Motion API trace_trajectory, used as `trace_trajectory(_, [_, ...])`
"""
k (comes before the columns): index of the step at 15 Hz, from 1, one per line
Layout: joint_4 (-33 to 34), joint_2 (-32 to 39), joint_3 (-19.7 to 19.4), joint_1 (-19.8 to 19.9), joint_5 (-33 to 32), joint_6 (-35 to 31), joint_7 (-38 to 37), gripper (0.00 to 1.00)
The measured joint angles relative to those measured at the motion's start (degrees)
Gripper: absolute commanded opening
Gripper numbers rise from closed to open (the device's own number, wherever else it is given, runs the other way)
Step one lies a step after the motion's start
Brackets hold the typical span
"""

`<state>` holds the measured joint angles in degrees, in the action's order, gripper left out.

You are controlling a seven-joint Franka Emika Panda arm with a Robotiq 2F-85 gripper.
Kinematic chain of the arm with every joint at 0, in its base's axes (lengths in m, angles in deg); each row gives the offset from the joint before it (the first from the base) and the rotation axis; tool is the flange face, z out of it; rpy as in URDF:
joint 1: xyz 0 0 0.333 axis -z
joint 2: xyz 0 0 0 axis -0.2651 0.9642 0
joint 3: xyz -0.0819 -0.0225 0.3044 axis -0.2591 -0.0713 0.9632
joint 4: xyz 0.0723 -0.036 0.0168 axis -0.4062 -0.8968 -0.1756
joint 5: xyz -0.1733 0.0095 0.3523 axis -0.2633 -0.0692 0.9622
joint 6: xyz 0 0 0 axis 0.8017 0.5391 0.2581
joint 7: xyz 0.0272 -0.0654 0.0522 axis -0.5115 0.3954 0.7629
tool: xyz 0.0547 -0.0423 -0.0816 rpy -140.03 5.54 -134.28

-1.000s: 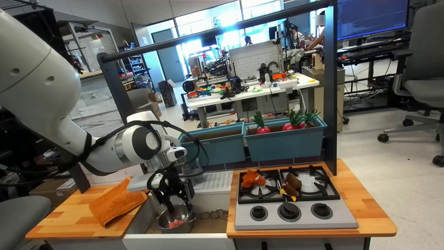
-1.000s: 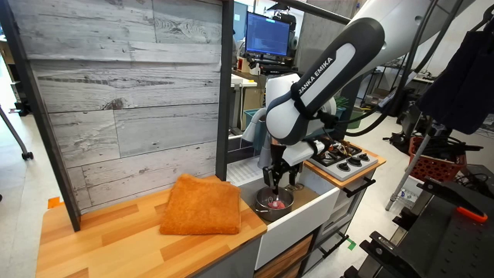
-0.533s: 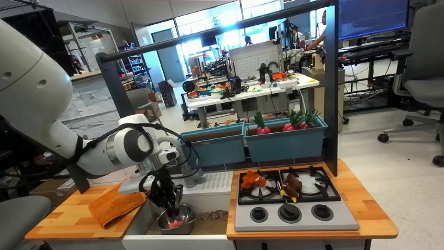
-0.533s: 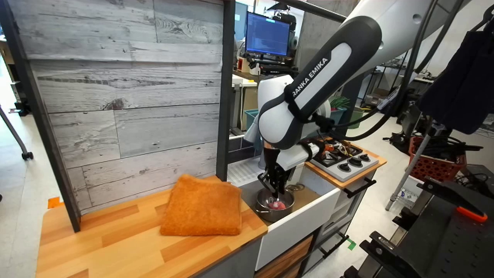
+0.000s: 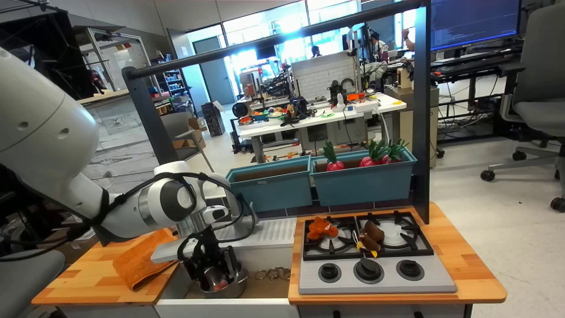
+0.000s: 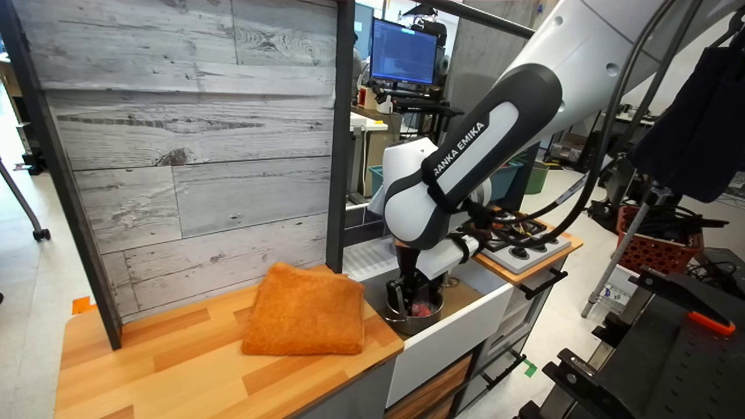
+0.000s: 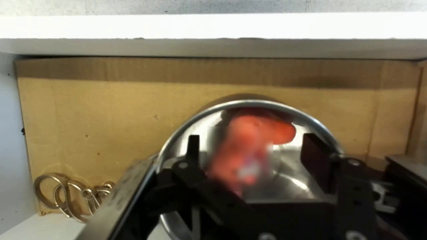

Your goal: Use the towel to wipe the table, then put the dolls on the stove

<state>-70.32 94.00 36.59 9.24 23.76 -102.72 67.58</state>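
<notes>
The gripper [image 7: 252, 146] is at the mouth of the metal pot [image 7: 248, 103], released, its fingers [image 7: 315, 163] well apart; the red doll [image 7: 249, 135] lies inside the pot, between them in the wrist view. In an exterior view, the pot stands at left in the sink [image 5: 269, 255], the orange towel [image 5: 141, 261] lies on the table [image 5: 73, 282] farther left, and the orange doll [image 5: 320, 228] and brown doll [image 5: 371, 236] are on the stove [image 5: 309, 282] at right.
</notes>
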Motion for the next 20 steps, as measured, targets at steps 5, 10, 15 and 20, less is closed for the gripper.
trace_trajectory(5, [5.73, 3.19, -0.20, 0.81, 0.16, 4.16, 0.00, 0.70])
trace_trajectory(10, [9.37, 5.48, -0.15, 1.70, 0.19, 6.17, 0.31, 0.32])
trace_trajectory(15, [10.02, 5.50, 0.49, 1.94, 0.22, 6.16, 0.96, 0.01])
trace_trajectory(20, [6.59, 3.26, 0.54, 2.20, 0.18, 3.19, 2.78, 0.03])
